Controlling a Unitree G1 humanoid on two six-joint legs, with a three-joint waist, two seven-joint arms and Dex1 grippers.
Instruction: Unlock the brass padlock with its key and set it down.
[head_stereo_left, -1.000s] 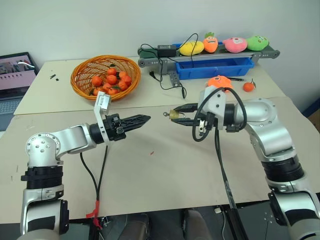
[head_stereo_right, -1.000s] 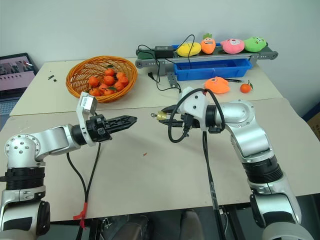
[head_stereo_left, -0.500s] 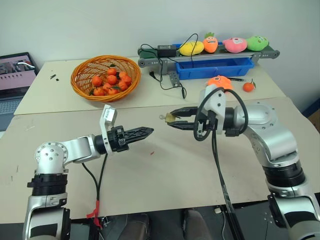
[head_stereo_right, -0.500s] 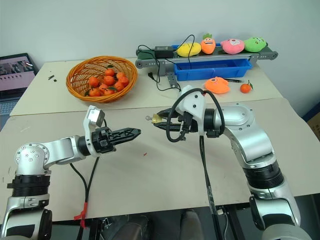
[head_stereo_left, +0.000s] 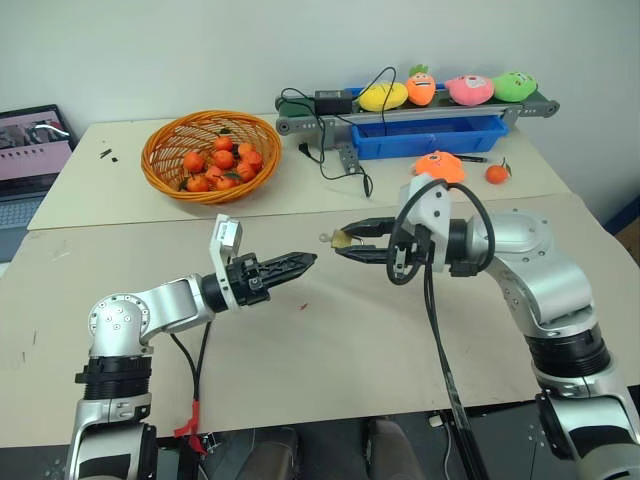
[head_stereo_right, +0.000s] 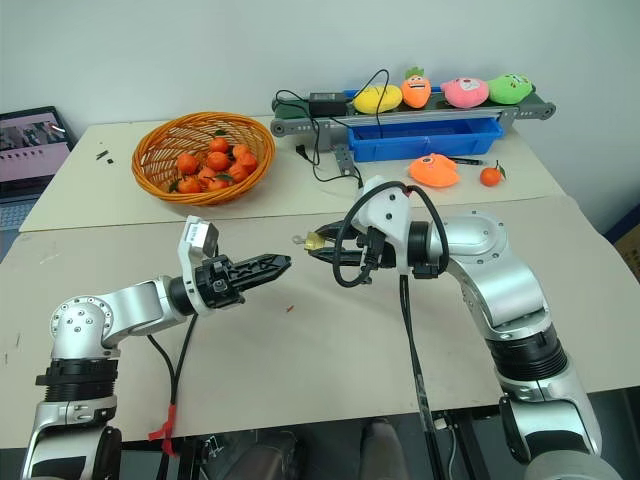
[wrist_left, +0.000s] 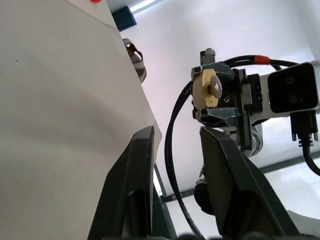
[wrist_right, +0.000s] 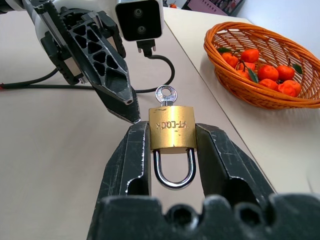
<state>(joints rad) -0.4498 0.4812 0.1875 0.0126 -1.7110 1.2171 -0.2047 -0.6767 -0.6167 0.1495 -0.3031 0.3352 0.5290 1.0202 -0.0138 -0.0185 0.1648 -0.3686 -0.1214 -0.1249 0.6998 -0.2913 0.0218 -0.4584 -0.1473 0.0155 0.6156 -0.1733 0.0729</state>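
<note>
Both grippers now nearly meet: left gripper (head_stereo_left: 306, 261), apparently empty and narrowly parted, has approached the key (wrist_right: 164, 93) in the padlock (wrist_right: 172, 131) clamped by the right gripper (head_stereo_left: 345, 246).

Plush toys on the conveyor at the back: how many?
4, in a row: yellow plush, orange carrot plush, pink plush, green plush. A fifth orange plush lies on the table.

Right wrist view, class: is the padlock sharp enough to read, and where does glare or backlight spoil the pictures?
Right wrist view: brass padlock sharp, its embossed lettering legible, a highlight on the key head. Left wrist view: bright backlight behind, the padlock small, the left gripper fingers dark. Left eye view: even light, soft shadows on the table.
</note>
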